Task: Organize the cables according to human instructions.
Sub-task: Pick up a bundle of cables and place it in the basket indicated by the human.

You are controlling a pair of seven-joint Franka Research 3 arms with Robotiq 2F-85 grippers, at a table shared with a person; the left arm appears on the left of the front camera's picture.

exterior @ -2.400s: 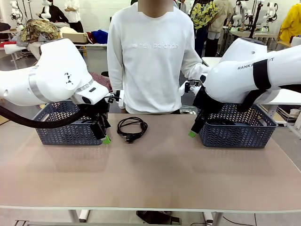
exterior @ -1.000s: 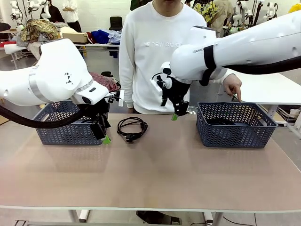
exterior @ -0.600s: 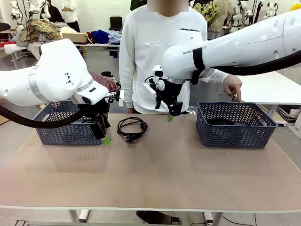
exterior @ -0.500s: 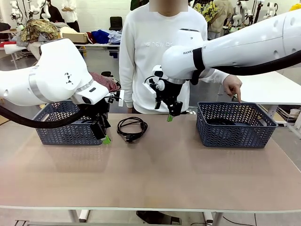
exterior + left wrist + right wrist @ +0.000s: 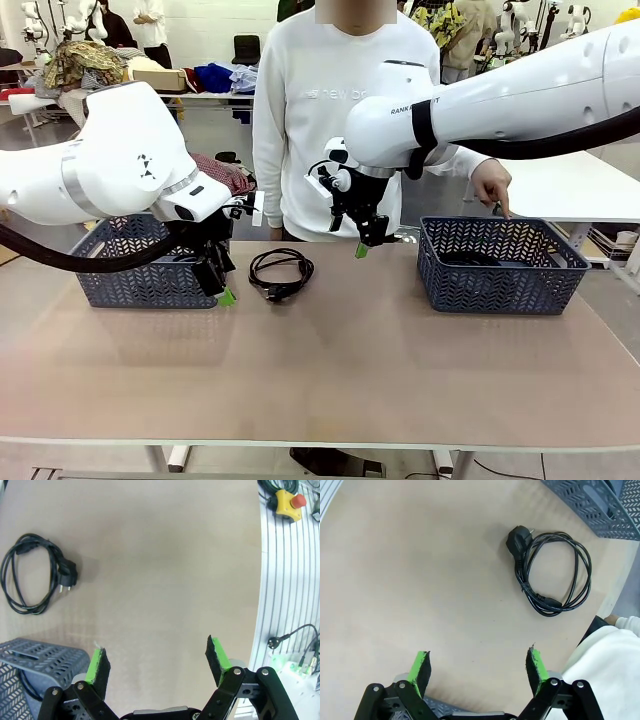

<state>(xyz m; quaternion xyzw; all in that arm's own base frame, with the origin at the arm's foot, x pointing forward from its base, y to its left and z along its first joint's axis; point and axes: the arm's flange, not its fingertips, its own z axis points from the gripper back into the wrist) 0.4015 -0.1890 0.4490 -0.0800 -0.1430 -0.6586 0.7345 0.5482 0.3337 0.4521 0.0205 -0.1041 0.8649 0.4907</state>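
One coiled black cable [image 5: 279, 272] lies on the table between the baskets, plug toward me; the same cable [image 5: 34, 574] sits far left in the left wrist view, and as the cable [image 5: 553, 571] at upper right in the right wrist view. Another dark cable [image 5: 470, 260] rests inside the right basket [image 5: 500, 264]. My left gripper [image 5: 222, 290] hangs open by the left basket [image 5: 140, 262], nothing between its fingers. My right gripper [image 5: 362, 245] hovers open above the table's far middle, right of the loose cable. The person's hand [image 5: 493, 187] points down at the right basket.
The person stands at the far edge behind the cable. The left basket [image 5: 30, 672] shows at the lower left of the left wrist view. A yellow box with a red button [image 5: 287, 503] sits on the rail beyond the table's edge. The near half of the tabletop [image 5: 330, 370] is bare.
My right arm swung from beside the right basket across to the table's middle near the cable, then settled. The person's hand came to point at the right basket. My left arm held still.
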